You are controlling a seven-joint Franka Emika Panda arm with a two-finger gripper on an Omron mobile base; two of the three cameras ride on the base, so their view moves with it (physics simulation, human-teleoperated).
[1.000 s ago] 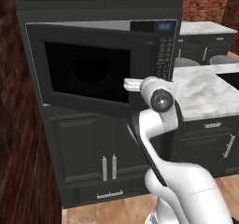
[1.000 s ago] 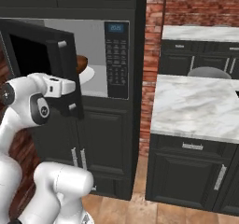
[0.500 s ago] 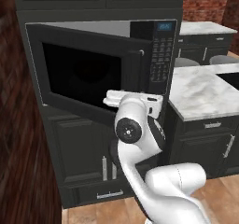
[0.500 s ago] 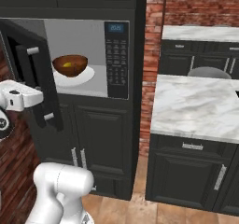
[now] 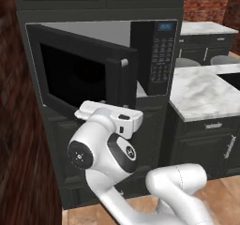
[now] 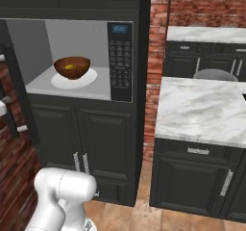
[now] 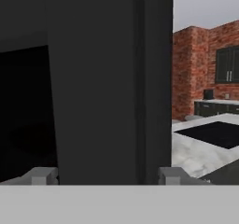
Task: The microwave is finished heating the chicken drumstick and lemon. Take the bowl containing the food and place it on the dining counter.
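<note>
The microwave stands with its dark glass door swung out to the left. Inside, the reddish-brown bowl rests on a flat white plate, and the yellow lemon shows in it. The chicken drumstick is hidden by the bowl's wall. My gripper is open, its fingertips wide apart right up against the door's dark panel, well to the left of the bowl. The dining counter lies to the right of the microwave column.
Dark cabinet doors sit under the microwave. A red brick wall separates the column from a back counter. A grey stool seat stands behind the dining counter. My white arm fills the foreground of the left base view.
The microwave door has swung further open to the left. My arm has dropped lower and left, and the door's swing has uncovered the bowl in the right base view. The fingers have spread wider.
</note>
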